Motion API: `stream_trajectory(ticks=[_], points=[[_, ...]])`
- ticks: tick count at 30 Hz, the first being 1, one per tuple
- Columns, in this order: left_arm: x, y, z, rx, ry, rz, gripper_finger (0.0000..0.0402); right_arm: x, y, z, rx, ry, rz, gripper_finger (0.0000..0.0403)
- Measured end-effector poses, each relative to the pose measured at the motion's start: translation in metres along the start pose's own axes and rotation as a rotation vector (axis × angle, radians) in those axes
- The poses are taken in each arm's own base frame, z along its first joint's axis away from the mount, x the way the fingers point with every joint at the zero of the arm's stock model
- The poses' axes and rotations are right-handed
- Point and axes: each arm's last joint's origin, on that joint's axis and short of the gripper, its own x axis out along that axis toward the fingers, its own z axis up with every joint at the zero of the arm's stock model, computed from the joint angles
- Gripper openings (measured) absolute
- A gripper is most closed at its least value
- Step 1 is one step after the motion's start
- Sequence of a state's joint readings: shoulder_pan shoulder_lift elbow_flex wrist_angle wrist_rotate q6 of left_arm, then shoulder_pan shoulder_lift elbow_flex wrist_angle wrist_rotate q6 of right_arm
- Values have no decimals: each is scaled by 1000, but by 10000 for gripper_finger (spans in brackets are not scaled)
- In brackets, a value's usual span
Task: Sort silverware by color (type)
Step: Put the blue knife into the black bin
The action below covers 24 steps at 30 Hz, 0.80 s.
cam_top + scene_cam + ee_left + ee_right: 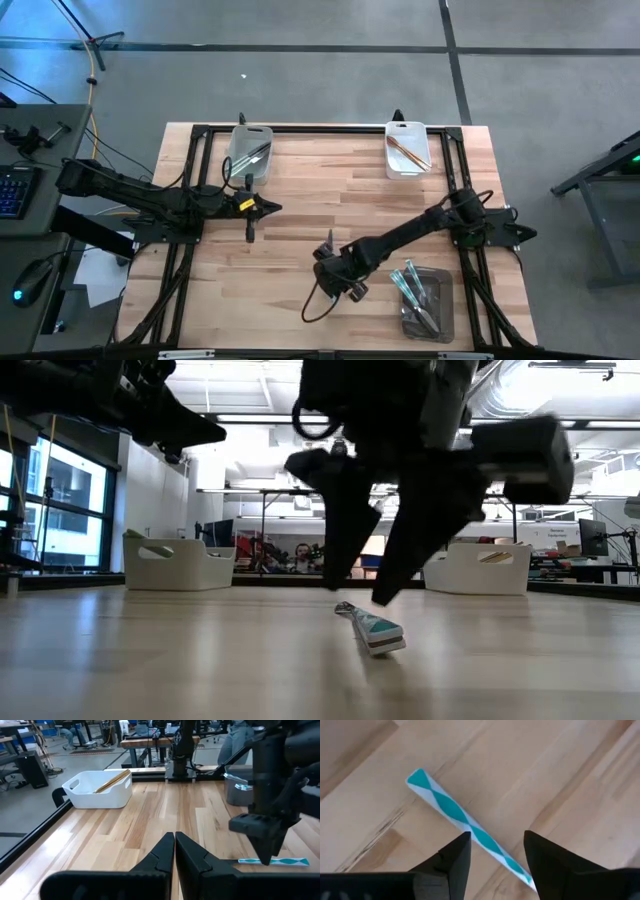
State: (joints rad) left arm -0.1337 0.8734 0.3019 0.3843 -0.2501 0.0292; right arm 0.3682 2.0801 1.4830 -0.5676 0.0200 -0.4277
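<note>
One piece of silverware with a teal-and-white diamond-patterned handle (pixel 465 822) lies flat on the wooden table, near the middle (pixel 328 243) (pixel 370 630). My right gripper (pixel 496 836) hangs over it, pointing down and open. One finger stands on each side of the handle, and I see no touch. In the low view its fingertips (pixel 380 598) end just above the piece. My left gripper (pixel 270 208) (pixel 175 840) is shut and empty, held level above the table left of centre, pointing toward the right arm.
A white bin (pixel 250 155) at the far left holds silver pieces. Another white bin (pixel 408 150) at the far right holds gold-bronze pieces. A grey bin (pixel 425 300) at the near right holds blue-green pieces. A black frame (pixel 300 128) edges the table.
</note>
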Motion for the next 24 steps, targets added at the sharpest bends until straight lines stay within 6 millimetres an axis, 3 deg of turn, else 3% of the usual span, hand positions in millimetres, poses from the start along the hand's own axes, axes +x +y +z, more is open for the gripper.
stream_trajectory(ticks=[9, 19, 24], points=[[0, 0, -2, 4, 18, -1, 5, 17, -13, -11, 36, 11, 71, 167], [0, 0, -2, 5, 20, -1, 5, 16, -38, -33, 352, 70, 138, 87], [0, 0, -2, 5, 20, -1, 5, 15, -46, -41, 439, 97, 142, 67]])
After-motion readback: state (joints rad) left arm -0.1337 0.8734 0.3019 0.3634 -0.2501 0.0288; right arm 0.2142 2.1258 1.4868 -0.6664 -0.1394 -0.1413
